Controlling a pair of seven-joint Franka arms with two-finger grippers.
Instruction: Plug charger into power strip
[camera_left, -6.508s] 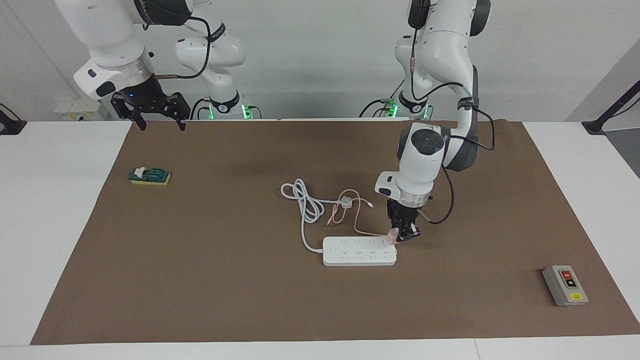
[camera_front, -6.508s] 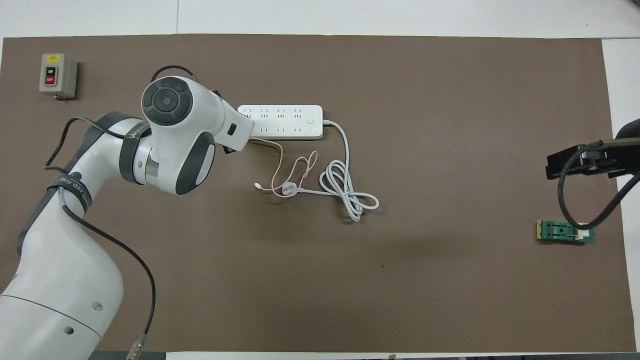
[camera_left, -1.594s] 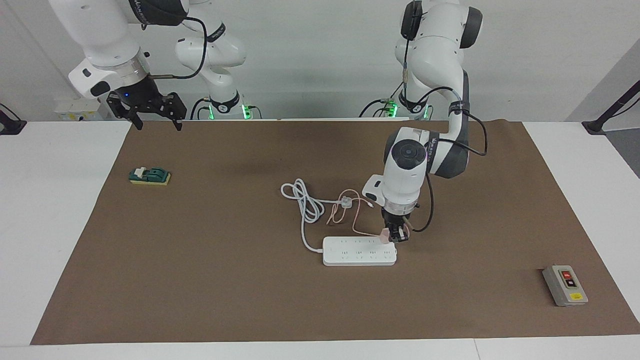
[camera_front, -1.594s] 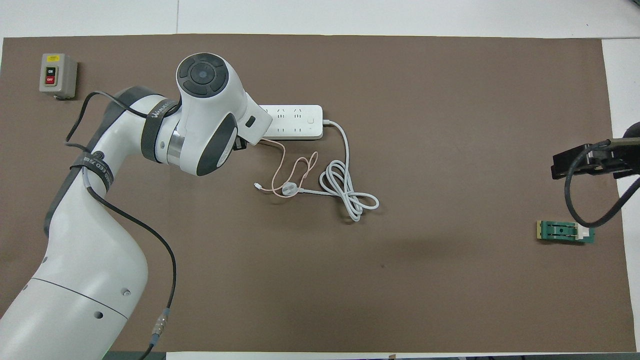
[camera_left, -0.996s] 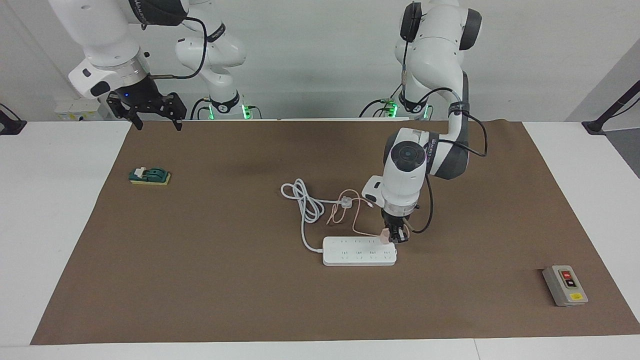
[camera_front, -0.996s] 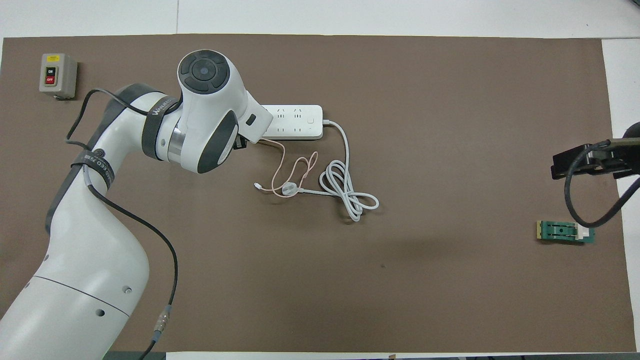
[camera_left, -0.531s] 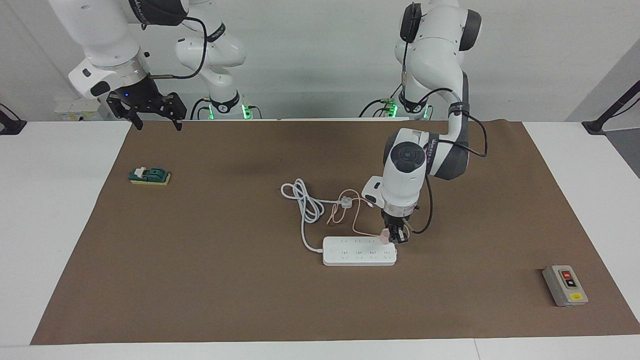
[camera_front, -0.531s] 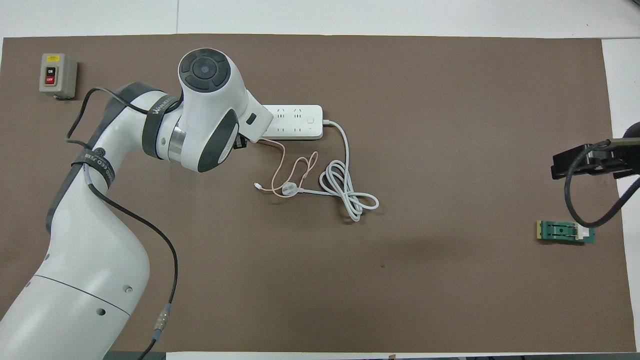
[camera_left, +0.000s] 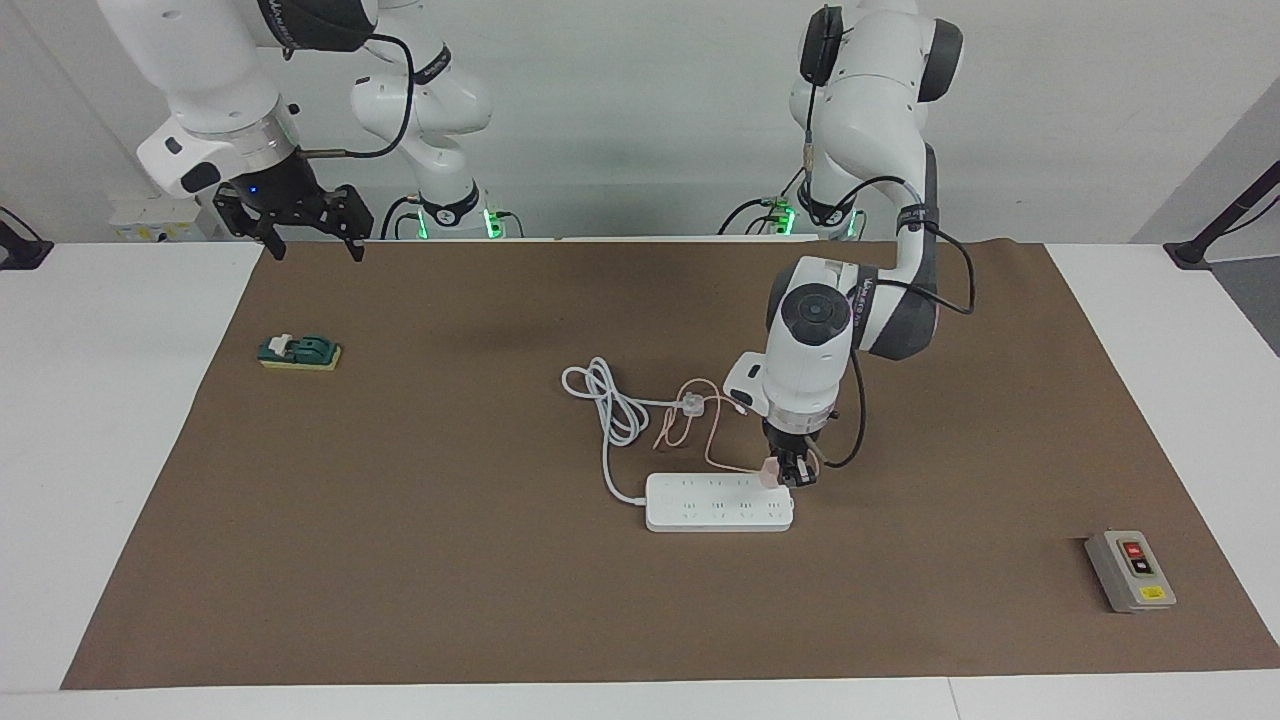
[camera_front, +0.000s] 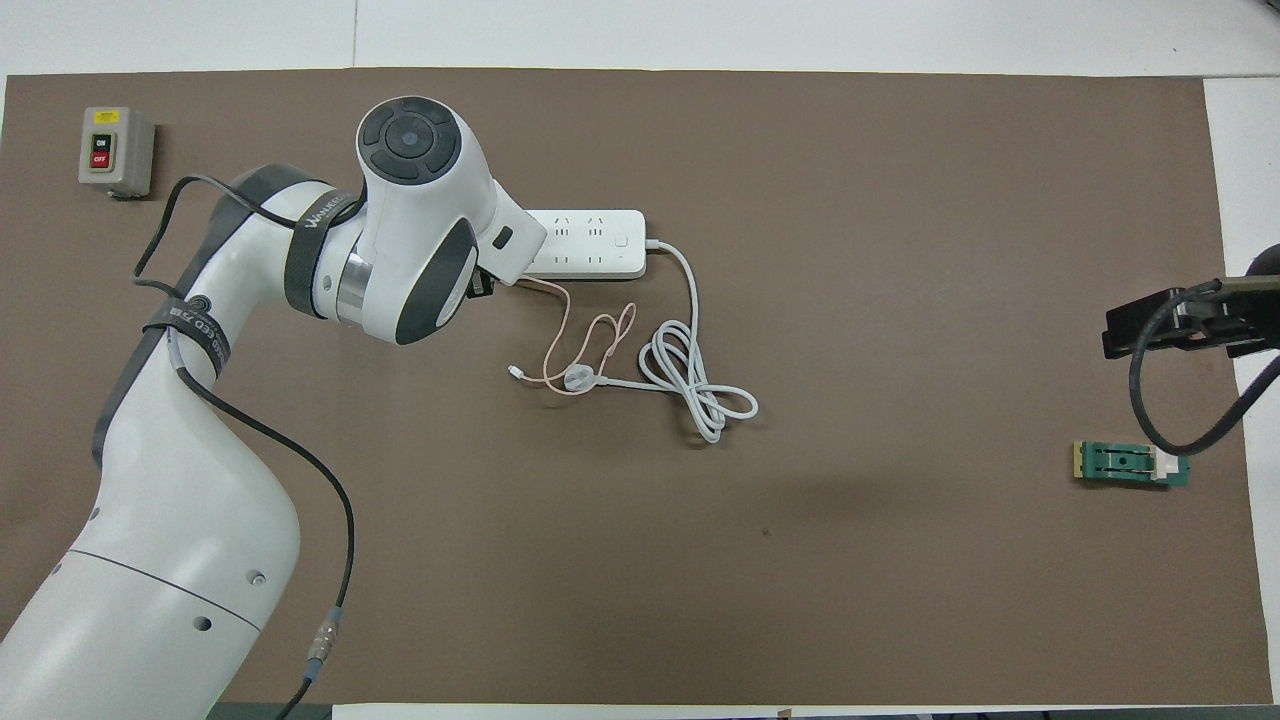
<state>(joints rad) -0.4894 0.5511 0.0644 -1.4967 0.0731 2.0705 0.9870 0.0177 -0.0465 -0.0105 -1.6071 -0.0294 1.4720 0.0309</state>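
Nothing moved, left hand (camera_left: 796, 478) gripping charger (camera_left: 769, 472)

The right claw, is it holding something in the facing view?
No, the right claw hangs open and empty above the mat's corner, near the green part.

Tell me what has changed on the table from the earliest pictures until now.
The left gripper, shut on the charger, shifted a little along the power strip toward the right arm's end and stands more upright at its end socket. The right gripper stays raised and open. The white cord, green switch and grey button box did not move.
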